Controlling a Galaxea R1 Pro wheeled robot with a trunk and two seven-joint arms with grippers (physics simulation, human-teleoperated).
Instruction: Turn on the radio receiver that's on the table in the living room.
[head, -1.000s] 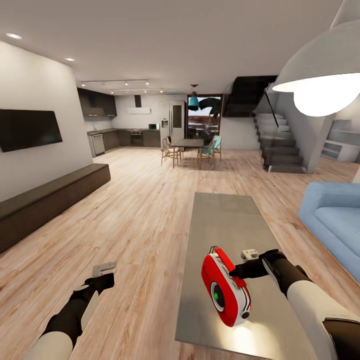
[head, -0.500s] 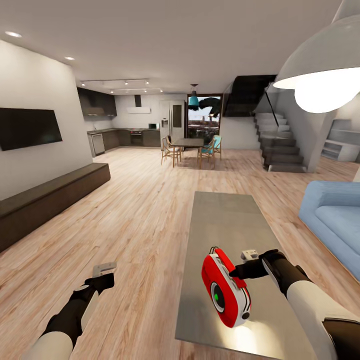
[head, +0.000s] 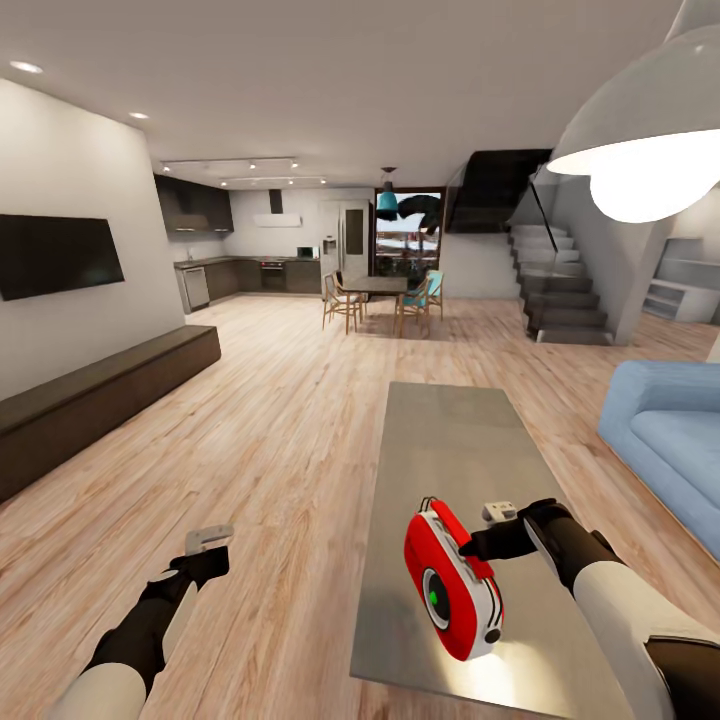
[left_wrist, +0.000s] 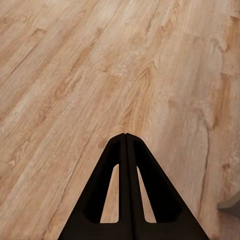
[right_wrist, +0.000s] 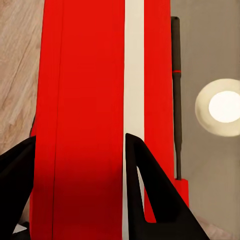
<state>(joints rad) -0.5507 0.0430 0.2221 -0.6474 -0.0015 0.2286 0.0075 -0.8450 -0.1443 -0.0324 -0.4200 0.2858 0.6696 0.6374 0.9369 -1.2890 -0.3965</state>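
The red radio receiver (head: 450, 585) with white trim hangs tilted over the near end of the grey-beige table (head: 450, 440), its dark dial with the green centre facing me. My right gripper (head: 472, 545) is shut on its upper edge near the thin handle. In the right wrist view the radio receiver's red body (right_wrist: 90, 100) lies between the two black fingers (right_wrist: 145, 190) of my right gripper (right_wrist: 75, 160), with the table (right_wrist: 205, 50) behind. My left gripper (head: 210, 541) is shut and empty, low over the wooden floor, left of the table; the left wrist view shows its pressed-together tips (left_wrist: 125, 137).
A blue sofa (head: 670, 440) stands right of the table. A long dark bench (head: 100, 395) runs along the left wall under a TV (head: 55, 257). A dining table with chairs (head: 378, 297), a kitchen and stairs (head: 560, 295) lie far ahead. A white pendant lamp (head: 650, 140) hangs at the upper right.
The radio and my right gripper have sunk very slightly. The left arm has not moved.
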